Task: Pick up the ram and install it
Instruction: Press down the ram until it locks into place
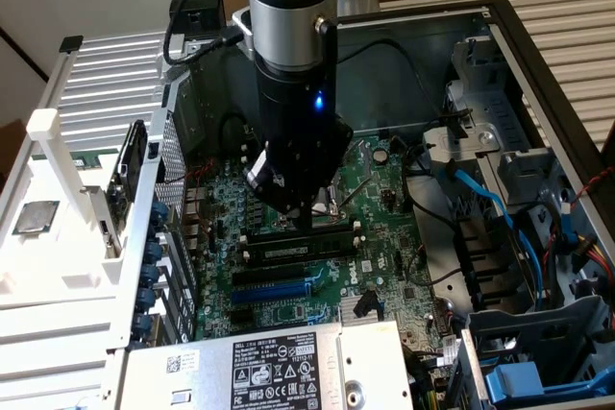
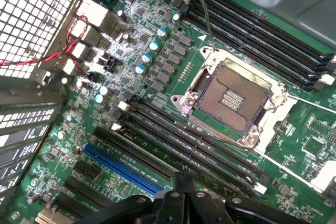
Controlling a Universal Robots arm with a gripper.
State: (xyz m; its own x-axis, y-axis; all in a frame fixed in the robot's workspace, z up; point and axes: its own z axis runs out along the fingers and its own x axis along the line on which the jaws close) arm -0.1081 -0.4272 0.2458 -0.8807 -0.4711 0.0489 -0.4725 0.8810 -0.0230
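Here the ram point(image 1: 296, 247) sits slotted directly beneath the closed gripper point(image 1: 306, 223).

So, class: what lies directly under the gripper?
The gripper, shut, hangs over the black memory slots, with the ram lying along them. Whether it touches the ram is hidden by its body.

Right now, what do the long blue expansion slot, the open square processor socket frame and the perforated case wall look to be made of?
The long blue expansion slot looks like moulded plastic: even colour, matte sheen. The open square processor socket frame seems bare metal, silvery with bright glints. The perforated case wall appears to be grey sheet metal punched in a regular square grid, though a painted finish can't be ruled out.
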